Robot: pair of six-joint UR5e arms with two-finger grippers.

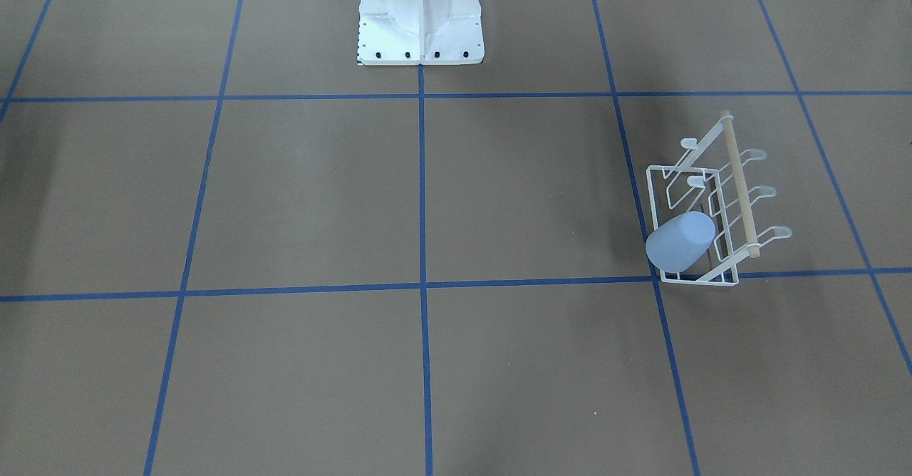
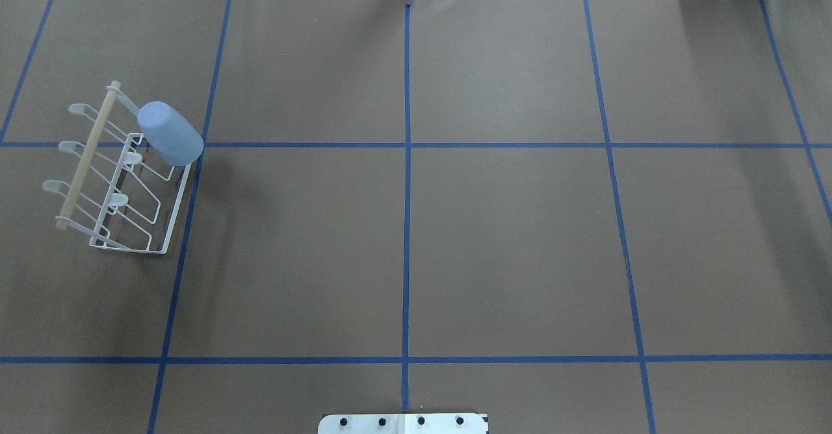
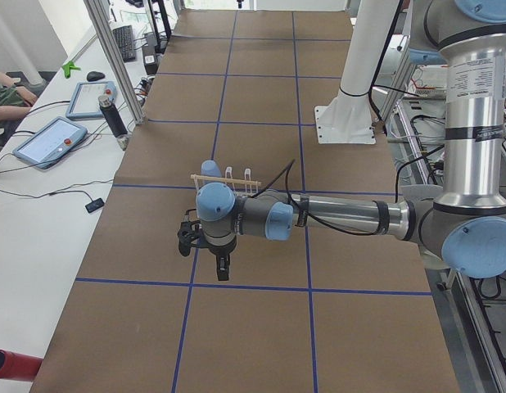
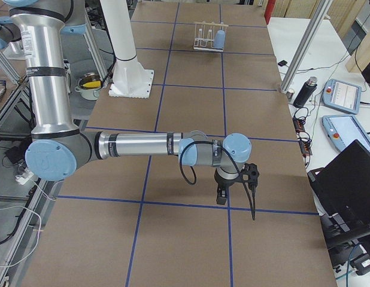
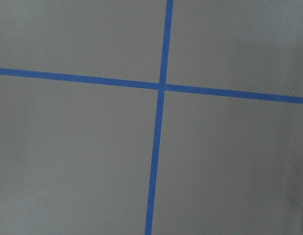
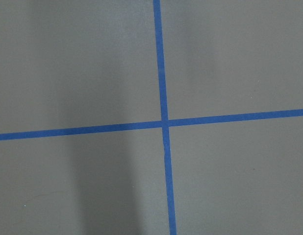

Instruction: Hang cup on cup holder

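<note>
On the robot's left part of the brown table [image 2: 494, 239], marked into squares by blue tape lines [image 2: 407, 226], the cup holder [image 2: 88, 154] [image 1: 741, 184] stands on its rectangular wire base, its wooden rod [image 1: 749, 230] uppermost. The cup [image 2: 170, 134] [image 1: 680, 242] sits on the rack's end farthest from the robot, in the row of prongs [image 2: 132, 158] that faces the table's centre. It is tilted, closed base up and toward the rod, mouth down and outward over the edge of the base frame. From the exterior right view, rack and pale blue cup [image 4: 220, 39] appear small at the far end of the table. At the table's robot edge stands the white pedestal [image 1: 420, 27].

The left gripper [image 3: 223, 266] points down above the table on its outstretched arm, with the rack [image 3: 224, 178] showing just beyond the wrist; whether its fingers are spread or pressed together cannot be told. The right gripper [image 4: 221, 196] likewise points down, well apart from the rack, its finger state also impossible to tell. Each wrist view shows only a tape crossing.
</note>
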